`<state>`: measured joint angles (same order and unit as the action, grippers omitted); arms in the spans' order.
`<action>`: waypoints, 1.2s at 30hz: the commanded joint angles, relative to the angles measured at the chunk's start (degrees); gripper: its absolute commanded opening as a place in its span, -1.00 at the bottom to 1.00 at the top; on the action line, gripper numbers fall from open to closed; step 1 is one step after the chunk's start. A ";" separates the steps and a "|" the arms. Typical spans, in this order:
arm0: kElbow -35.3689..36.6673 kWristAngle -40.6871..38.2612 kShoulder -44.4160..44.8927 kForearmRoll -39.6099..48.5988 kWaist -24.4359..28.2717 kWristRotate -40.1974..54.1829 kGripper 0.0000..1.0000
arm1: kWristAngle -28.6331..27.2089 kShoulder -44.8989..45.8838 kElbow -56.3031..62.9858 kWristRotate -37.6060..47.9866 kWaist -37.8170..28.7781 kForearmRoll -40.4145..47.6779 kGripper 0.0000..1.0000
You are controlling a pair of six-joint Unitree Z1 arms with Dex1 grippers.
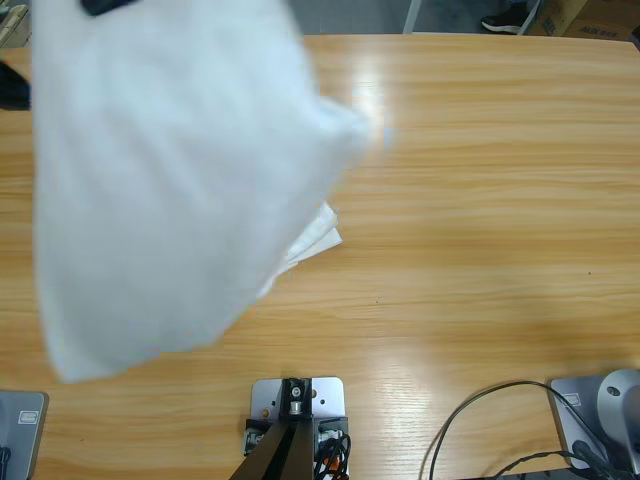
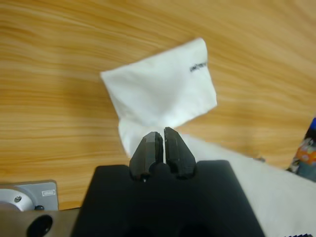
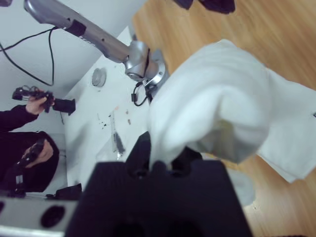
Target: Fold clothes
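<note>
The right hand (image 3: 163, 160) grips a raised white shirt (image 1: 170, 180). The left hand (image 2: 163, 148) is closed, empty, above the desk (image 1: 480, 200). The shirt's small black lettering (image 2: 198, 66) is unreadable.

Blurred white shirt (image 1: 170, 190) hiding table (image 1: 480, 200)

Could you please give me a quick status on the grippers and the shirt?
Left gripper shut, empty, above table. Right gripper shut on white shirt, lifted off wooden table. Nothing in the way.
</note>
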<state>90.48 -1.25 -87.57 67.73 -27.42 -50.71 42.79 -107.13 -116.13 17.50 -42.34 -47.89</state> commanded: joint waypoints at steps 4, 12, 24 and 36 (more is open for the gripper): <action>-13.28 -6.80 9.87 -4.89 14.62 4.16 -1.00 | -0.87 -15.39 -16.75 2.40 -4.38 -4.99 -1.00; -15.18 -7.37 8.46 -7.74 14.68 4.22 -1.00 | -1.13 -17.80 -19.59 1.82 -4.59 -8.52 -1.00; -15.16 -7.91 6.55 -8.88 15.38 4.83 -1.00 | -0.16 -26.08 -23.85 1.59 -4.05 -8.54 -1.00; -15.16 -8.24 4.51 -9.93 15.24 4.83 -1.00 | -2.26 -28.10 -22.13 -2.96 2.96 -13.44 -1.00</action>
<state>77.07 -8.81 -79.84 59.15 -12.71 -46.47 42.10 -131.41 -139.51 17.07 -43.25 -58.43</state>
